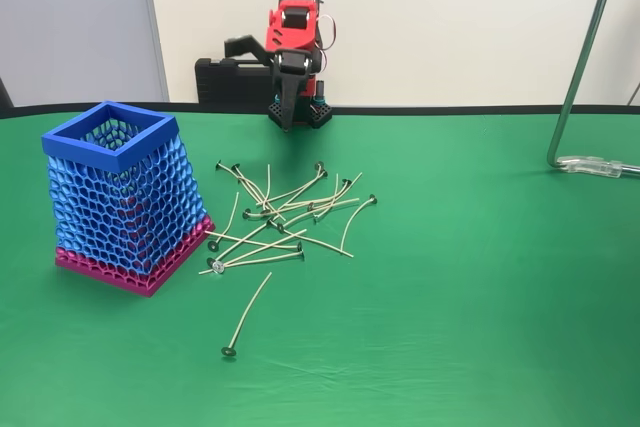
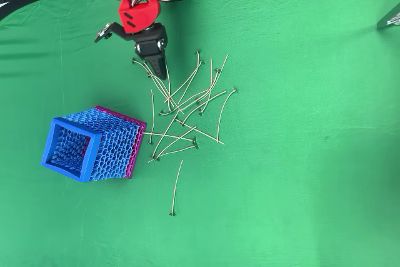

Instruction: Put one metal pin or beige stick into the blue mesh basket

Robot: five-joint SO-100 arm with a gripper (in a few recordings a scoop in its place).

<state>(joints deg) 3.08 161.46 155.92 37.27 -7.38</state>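
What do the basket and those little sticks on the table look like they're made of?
The basket looks like matte plastic, likely 3D-printed: a honeycomb mesh, blue above and magenta at the base, with a solid square rim. The sticks look like thin, pale, slightly bent wood or plant stalk, each ending in a small dark round head, possibly metal; too small to be sure.

We see the blue mesh basket (image 1: 118,197) upright on green cloth, square blue rim above, magenta base below. Just beside it sprawl about twenty thin beige sticks (image 1: 285,217) with dark disc heads, crisscrossed; one stick (image 2: 177,187) lies apart.
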